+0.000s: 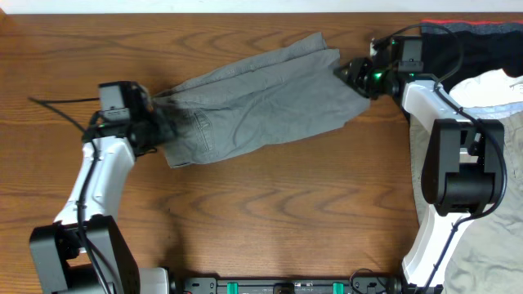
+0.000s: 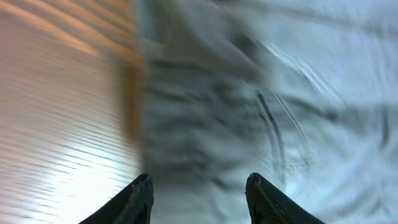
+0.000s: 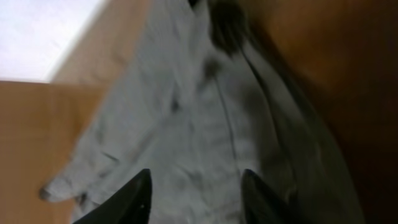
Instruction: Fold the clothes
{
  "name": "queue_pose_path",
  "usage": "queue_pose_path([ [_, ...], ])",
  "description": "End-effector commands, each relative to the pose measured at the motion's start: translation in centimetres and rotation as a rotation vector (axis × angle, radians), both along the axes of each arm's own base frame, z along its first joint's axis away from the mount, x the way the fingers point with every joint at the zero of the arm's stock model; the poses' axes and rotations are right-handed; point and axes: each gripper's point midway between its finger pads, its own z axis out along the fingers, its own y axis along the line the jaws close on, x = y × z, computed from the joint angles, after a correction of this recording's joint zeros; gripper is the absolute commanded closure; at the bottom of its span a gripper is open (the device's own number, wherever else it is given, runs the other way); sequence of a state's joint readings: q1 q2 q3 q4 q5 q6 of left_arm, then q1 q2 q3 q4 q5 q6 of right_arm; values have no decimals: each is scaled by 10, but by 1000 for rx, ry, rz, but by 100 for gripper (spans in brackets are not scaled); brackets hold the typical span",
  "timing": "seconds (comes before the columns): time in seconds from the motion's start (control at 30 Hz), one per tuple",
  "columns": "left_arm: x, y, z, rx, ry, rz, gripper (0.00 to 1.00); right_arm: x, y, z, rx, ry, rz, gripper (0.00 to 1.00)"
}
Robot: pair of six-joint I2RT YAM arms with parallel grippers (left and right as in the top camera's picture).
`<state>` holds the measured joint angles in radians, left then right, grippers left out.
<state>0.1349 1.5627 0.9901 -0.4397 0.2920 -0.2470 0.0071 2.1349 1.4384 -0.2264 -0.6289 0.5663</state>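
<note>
As both stand parted w/ nil pinched, L gripper (image 1: 159,122) sits at 8 o'clock end of shorts (image 1: 261,102), R gripper (image 1: 351,72) at 2 o'clock end. Shorts: rumpled, table (image 1: 270,212) 12 o'clock. Est. light, soft, limp; take by end corners or thick seams.

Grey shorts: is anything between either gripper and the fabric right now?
Nothing visible. The left gripper and right gripper sit open at opposite ends of the shorts, with cloth directly ahead of each.
</note>
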Motion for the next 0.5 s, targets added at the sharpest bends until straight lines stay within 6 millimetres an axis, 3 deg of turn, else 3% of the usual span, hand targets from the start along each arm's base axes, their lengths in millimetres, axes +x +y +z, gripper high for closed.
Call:
queue_pose_path([
  [0.0, 2, -33, -2, 6, -6, -183, 50, -7, 9, -12, -165, -11, 75, 66],
  [0.07, -2, -38, -14, 37, 31, -206, 50, -17, 3, -28, -265, 56, 48, 73],
  [0.2, -7, -44, -38, 53, 102, -225, 50, -26, -5, -51, -430, 102, 13, 76],
  [0.23, -8, -44, -45, 51, 123, -225, 50, -26, -4, -56, -463, 97, 21, 75],
  [0.33, -14, -44, -64, 43, 179, -226, 50, -27, 0, -77, -532, 96, 55, 56],
  [0.47, -20, -44, -76, 38, 225, -227, 53, -52, 5, -120, -558, 210, 113, 60],
])
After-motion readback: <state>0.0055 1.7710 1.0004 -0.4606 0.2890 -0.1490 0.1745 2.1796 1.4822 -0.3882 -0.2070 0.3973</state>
